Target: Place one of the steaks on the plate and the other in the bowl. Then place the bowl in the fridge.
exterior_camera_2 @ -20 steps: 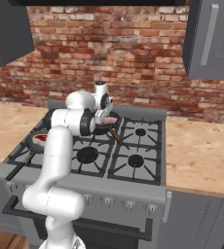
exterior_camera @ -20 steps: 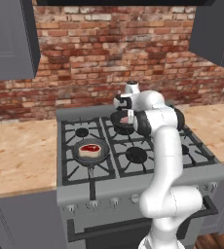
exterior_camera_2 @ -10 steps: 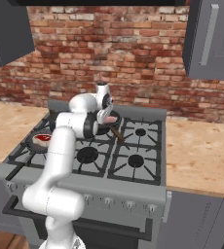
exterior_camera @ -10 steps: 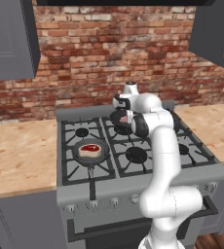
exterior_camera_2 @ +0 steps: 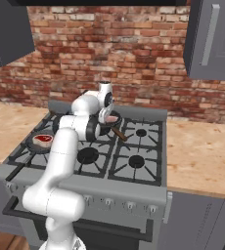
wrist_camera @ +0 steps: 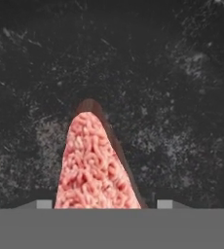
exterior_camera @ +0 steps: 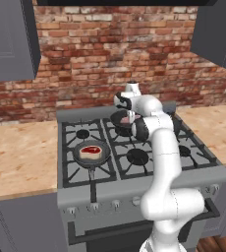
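From my seat, I take the stove (exterior_camera: 134, 189) as my landmark. Nearest me on it, at its front-left burner, a dark frying pan (exterior_camera: 92, 153) holds the bright red steak (exterior_camera: 91, 151) — untouched for now. Further back, over the stove's rear-middle burner, a second dark pan (exterior_camera_2: 115, 123) holds the paler steak (wrist_camera: 95, 165), and my gripper (exterior_camera_2: 106, 116) is down in that pan right at the meat.

In the hand view the pinkish slab rises from between the two finger tips (wrist_camera: 44, 204), with the pan's speckled black floor behind it. I judge the claw to be pinching the paler steak, or just closing on it, but the tips are mostly cut off at the bottom edge, so I cannot tell for sure.

So the step in hand is the first pickup. Next I need a straight lift clear of the pan's rim, then a carry to the plate or the bowl.

What I cannot find: plate, bowl and fridge — none lies within these views, so the base will likely have to drive. My own forearm also covers much of the rear pan.
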Robot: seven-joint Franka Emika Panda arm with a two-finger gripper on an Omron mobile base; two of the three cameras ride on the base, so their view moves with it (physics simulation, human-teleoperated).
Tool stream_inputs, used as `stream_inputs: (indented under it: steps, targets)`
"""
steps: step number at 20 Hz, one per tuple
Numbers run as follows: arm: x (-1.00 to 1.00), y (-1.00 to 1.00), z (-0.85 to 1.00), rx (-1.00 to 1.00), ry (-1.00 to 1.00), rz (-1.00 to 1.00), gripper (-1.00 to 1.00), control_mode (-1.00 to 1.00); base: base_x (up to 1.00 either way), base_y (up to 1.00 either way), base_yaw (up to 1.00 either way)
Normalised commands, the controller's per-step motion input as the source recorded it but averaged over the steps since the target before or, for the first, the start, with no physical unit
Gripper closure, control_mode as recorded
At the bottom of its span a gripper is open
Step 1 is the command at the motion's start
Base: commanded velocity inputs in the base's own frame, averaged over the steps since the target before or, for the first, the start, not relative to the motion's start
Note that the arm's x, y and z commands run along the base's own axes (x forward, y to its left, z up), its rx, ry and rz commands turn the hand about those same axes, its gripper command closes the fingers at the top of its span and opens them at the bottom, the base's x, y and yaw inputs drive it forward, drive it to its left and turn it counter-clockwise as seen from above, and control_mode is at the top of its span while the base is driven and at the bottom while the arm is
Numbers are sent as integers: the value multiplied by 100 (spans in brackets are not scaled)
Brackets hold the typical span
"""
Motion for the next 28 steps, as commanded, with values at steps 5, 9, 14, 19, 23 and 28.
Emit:
stream_inputs:
  steps: [5, 9, 14, 19, 23, 28]
  targets:
    - [-8, 4, 12, 0, 0, 0, 100, -100, 0, 0, 0]
    - [-40, 21, 61, 0, 2, 0, 100, -100, 0, 0, 0]
    - [-87, 39, 68, 0, 4, 0, 100, -100, 0, 0, 0]
    - [-100, 26, 32, -2, -19, 0, 100, -100, 0, 0, 0]
    - [-100, 0, 25, 0, -27, 3, 100, -100, 0, 0, 0]
    - [-100, 8, 16, -1, -31, 6, 100, -100, 0, 0, 0]
